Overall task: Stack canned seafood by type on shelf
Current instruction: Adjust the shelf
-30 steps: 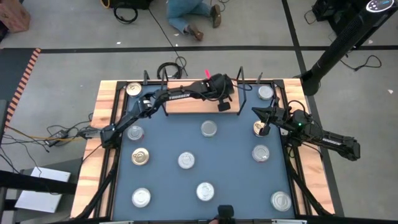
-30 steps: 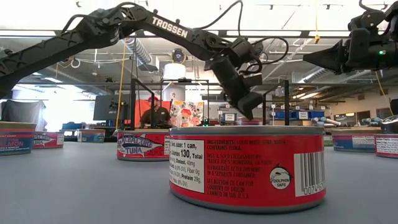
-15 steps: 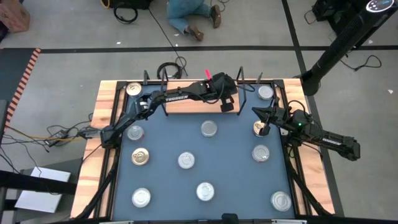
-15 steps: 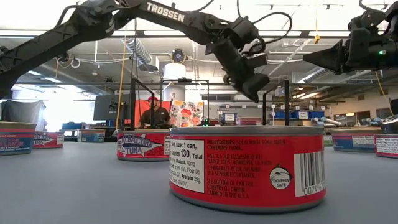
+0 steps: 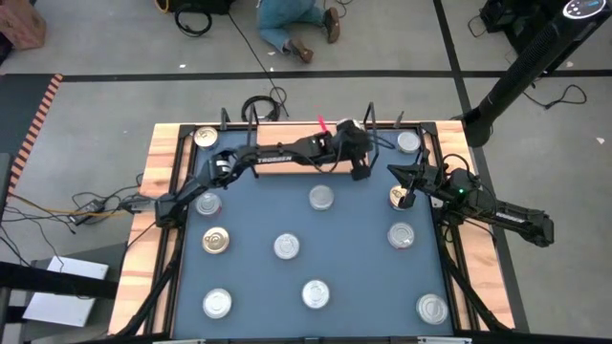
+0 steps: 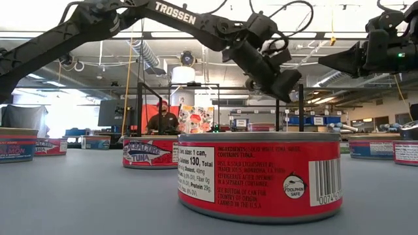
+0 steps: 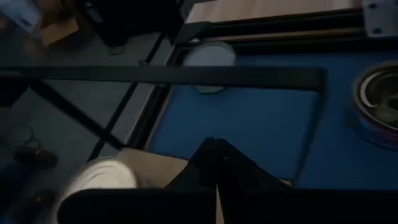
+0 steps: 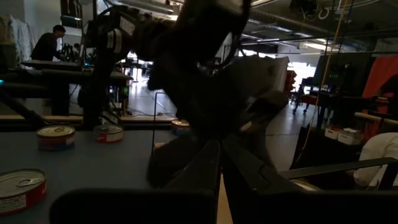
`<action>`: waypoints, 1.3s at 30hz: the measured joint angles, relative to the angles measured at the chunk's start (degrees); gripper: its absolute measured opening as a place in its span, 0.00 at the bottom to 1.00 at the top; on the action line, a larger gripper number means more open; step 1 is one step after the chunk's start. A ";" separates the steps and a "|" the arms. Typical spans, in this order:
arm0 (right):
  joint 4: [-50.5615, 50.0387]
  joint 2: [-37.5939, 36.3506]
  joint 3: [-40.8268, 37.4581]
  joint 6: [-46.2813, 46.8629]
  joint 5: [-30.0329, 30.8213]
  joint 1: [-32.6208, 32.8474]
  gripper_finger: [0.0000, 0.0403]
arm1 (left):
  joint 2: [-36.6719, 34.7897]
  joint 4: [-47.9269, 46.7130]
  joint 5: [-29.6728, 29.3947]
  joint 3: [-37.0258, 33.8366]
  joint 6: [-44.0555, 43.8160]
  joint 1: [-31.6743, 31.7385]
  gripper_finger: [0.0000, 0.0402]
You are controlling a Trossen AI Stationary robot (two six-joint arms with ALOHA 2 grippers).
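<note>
Left hand (image 5: 360, 170) pinched together, empty, over right end of light wooden shelf board (image 5: 287, 161); board's long axis runs left-right along blue surface's (image 5: 354, 239) far edge. Short round silver-lidded tins (image 5: 321, 198) upright, scattered across surface. Right hand (image 5: 405, 201) pinched together beside gold-lidded tin (image 5: 397, 196) at right edge.

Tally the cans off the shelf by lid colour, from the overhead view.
Gold-lid cans: 3
Silver-lid cans: 8
Total: 11
</note>
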 joint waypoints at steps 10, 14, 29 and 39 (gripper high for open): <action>0.02 0.02 -0.02 0.00 0.00 -0.06 0.07 | 0.11 6.70 2.33 -2.61 -1.27 -1.60 0.00; 0.01 0.01 -0.01 0.00 0.00 -0.06 0.07 | 0.11 10.01 6.10 -2.61 -2.20 -1.66 0.00; 0.13 0.01 -0.02 0.03 -0.02 -0.05 0.07 | -4.67 27.01 7.30 -13.84 -1.44 -1.33 0.00; 0.28 0.02 -0.02 3.14 0.08 0.11 0.07 | -23.75 37.66 8.16 -40.60 0.19 0.75 0.00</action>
